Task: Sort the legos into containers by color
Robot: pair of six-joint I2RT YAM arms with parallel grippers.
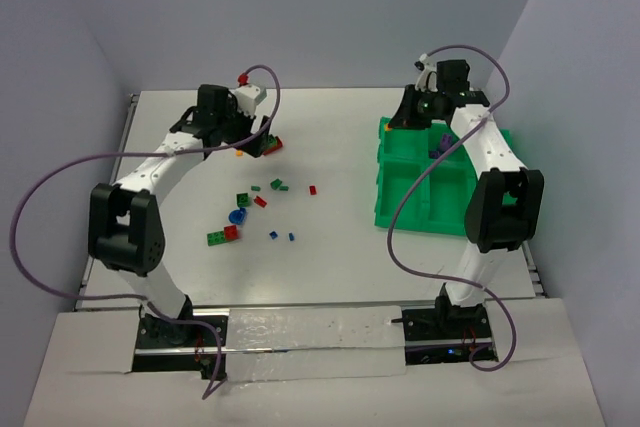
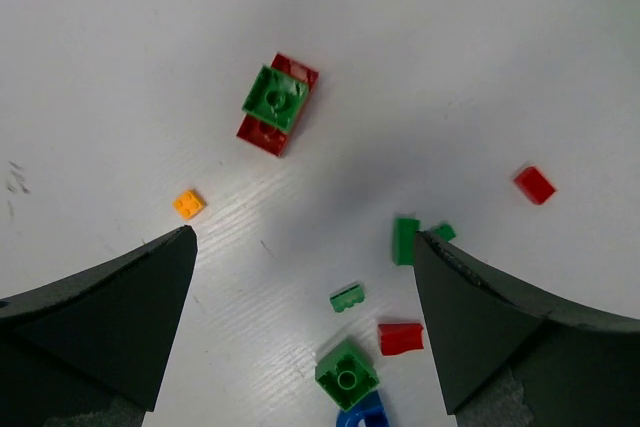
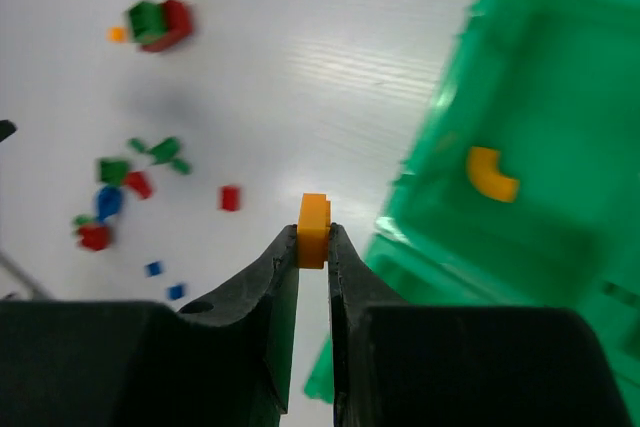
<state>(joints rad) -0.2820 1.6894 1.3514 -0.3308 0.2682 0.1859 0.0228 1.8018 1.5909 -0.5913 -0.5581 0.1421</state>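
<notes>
Holding an orange brick [image 3: 314, 230] tight, the right gripper [image 3: 313, 239] is beside the green tray [image 3: 560, 67], where one orange piece [image 3: 491, 173] lies. The left gripper [image 2: 303, 237] hangs wide open. Most bricks [image 1: 243, 200] wait at centre left.

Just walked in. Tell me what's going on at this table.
Two robot arms are sorting lego bricks by color into a green tray. The right arm's fingers are shut on a small orange brick, held at the tray's edge. A curved orange piece already lies in one compartment. The left arm's fingers stand wide open above the loose bricks on the table, near a green-on-red stack. Most bricks are not yet sorted.
</notes>
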